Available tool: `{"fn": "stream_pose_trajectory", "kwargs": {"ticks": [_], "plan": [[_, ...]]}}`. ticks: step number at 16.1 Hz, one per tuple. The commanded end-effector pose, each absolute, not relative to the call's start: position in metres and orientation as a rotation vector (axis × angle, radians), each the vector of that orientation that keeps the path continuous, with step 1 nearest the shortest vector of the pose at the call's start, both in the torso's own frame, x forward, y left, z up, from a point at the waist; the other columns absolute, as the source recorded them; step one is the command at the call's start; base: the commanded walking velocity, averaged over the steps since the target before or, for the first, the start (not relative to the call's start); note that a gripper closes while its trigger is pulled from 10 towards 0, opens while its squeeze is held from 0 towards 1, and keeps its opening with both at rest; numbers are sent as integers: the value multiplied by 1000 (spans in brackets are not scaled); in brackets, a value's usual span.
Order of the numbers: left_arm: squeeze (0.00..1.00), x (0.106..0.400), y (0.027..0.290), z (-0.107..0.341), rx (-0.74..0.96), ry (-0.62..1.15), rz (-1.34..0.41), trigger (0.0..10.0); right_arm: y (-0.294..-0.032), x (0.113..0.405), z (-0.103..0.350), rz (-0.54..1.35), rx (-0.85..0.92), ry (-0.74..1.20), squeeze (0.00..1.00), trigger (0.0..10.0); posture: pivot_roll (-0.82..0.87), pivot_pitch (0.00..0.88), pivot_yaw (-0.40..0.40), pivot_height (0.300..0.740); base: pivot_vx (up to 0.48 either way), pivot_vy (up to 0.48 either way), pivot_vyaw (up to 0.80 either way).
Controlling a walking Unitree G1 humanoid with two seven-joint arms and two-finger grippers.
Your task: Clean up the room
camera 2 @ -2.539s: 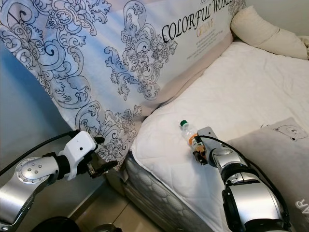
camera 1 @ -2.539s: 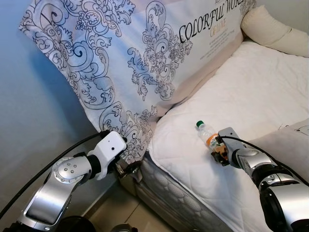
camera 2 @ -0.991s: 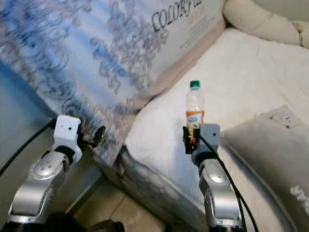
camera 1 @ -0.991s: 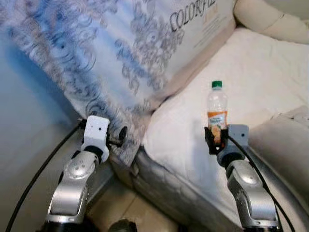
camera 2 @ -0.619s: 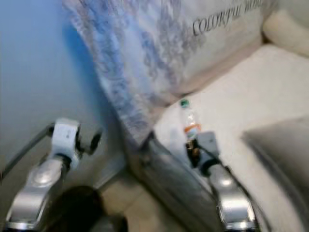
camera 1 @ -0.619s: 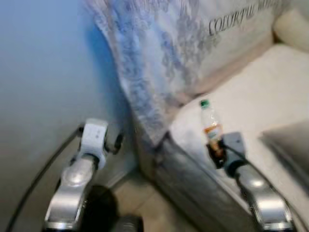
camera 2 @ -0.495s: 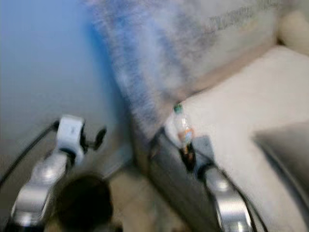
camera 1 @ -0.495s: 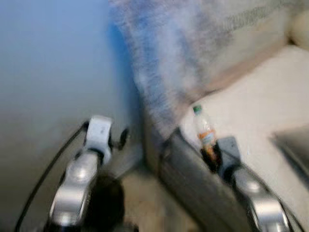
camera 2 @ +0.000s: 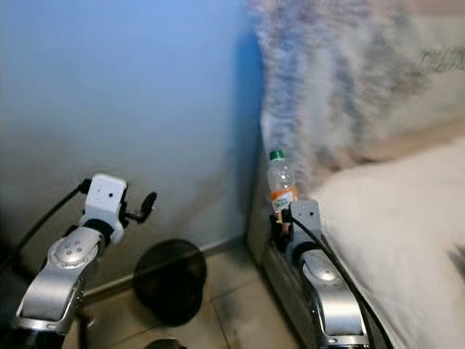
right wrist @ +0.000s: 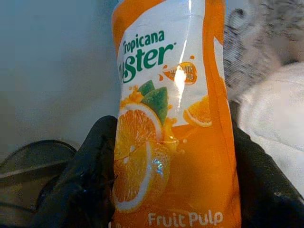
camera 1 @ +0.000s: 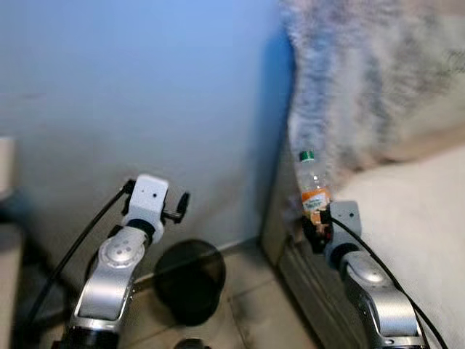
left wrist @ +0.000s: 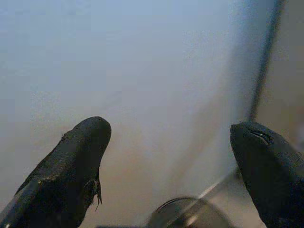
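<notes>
A clear plastic juice bottle (camera 1: 313,190) with a green cap and an orange Tropicana label (right wrist: 171,118) stands upright in my right gripper (camera 1: 317,231), which is shut on its lower part beside the bed's corner. The black fingers (right wrist: 90,180) press on both sides of the label. My left gripper (camera 1: 178,206) is held up in front of the blue wall, open with nothing between its fingers (left wrist: 71,166). A black round bin (camera 1: 189,280) sits on the floor below and between the two arms.
The mattress (camera 1: 429,233) with a white cover fills the right side, a patterned cloth hanging above it. A blue wall (camera 1: 131,94) stands ahead. Tiled floor (camera 1: 254,320) lies between wall and bed. A pale furniture edge (camera 1: 6,218) shows at far left.
The camera has swung left, so the bed slid right and the wall and black bin came into view. The bottle, lifted off the mattress earlier, stays upright in my right gripper.
</notes>
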State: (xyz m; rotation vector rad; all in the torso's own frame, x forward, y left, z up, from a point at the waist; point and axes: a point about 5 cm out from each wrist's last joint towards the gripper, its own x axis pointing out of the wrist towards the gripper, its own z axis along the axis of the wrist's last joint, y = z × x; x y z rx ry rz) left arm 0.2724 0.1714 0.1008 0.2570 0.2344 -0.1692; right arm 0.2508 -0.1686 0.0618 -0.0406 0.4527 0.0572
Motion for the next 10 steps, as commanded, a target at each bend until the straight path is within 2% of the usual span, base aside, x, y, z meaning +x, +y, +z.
{"fn": "stream_pose_trajectory", "kwargs": {"ticks": [1,7,10], "plan": [[0,277,167,107,262,200,-176,10000,-170,259,72,49,-19,398,0,10000,-38,0,23,740,0,0,800],[0,279,168,107,254,192,-173,10000,-154,263,76,117,-7,368,0,10000,-46,0,35,740,0,-423,800],[0,280,168,108,247,177,-170,10000,-154,265,75,113,-29,374,0,10000,-39,0,25,740,0,0,800]]}}
